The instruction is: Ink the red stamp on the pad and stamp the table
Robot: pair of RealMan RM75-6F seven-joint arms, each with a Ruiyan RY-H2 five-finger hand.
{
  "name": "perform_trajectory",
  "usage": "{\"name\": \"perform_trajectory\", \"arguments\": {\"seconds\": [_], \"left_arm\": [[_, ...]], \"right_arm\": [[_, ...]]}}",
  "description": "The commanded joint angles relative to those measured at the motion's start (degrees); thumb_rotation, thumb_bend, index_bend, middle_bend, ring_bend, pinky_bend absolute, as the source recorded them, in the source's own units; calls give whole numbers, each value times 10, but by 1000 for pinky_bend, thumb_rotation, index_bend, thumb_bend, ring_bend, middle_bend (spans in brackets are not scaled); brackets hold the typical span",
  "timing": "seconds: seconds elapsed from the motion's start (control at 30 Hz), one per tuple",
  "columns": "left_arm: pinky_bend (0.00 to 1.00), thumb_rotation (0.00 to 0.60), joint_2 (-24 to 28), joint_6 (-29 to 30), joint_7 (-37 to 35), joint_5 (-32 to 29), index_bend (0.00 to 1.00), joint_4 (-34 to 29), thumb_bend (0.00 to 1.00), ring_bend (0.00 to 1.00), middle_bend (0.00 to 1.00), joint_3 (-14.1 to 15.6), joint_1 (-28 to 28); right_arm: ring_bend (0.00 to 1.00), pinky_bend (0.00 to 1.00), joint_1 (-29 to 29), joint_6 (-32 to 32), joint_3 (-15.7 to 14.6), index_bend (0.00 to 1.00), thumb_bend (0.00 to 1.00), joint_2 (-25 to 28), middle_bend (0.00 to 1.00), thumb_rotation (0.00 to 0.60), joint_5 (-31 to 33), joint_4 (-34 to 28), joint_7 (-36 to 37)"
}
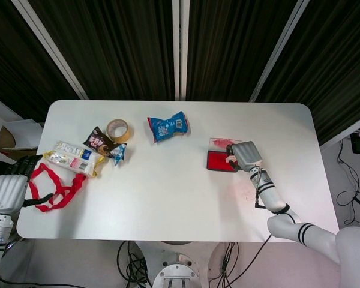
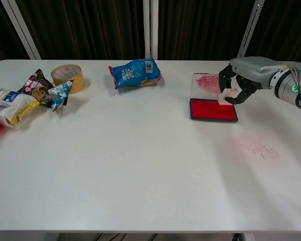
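Observation:
The red ink pad lies open on the right side of the white table, its clear lid smeared red behind it. My right hand grips the stamp, a small pale block, and holds it down on the pad's right end. Faint red stamp marks show on the table in front of the pad. My left hand rests at the table's left edge by a red strap, fingers spread, holding nothing that I can see.
A blue snack bag, a tape roll, a dark snack packet and a white-yellow packet lie across the back left. The white table has its middle and front bare.

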Motion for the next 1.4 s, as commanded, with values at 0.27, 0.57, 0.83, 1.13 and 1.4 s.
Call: {"name": "perform_trajectory", "arguments": {"seconds": [0.27,0.57,0.83,1.13,1.4], "left_arm": [[247,474,-2,0,-11,0,89,10,32,114,122,1,1],[246,474,-2,-1,-16,-3,90,13,32,114,122,1,2],[246,475,-2,-1,-19,-4,90,15,31,114,122,0,3],[246,475,-2,0,-22,-3,89,13,32,114,121,1,3],[247,471,4,4,-12,1,90,0,32,114,122,0,3]], "right_arm": [[718,901,7,-4,-1,638,377,-9,537,600,15,7,-30],[718,901,14,-17,-3,641,378,-14,539,600,26,16,-49],[718,901,18,-21,-5,650,380,-20,548,600,31,25,-57],[718,900,15,-9,-3,654,382,-14,551,600,26,15,-49],[718,902,4,36,15,654,381,45,552,600,8,-82,-31]]}}
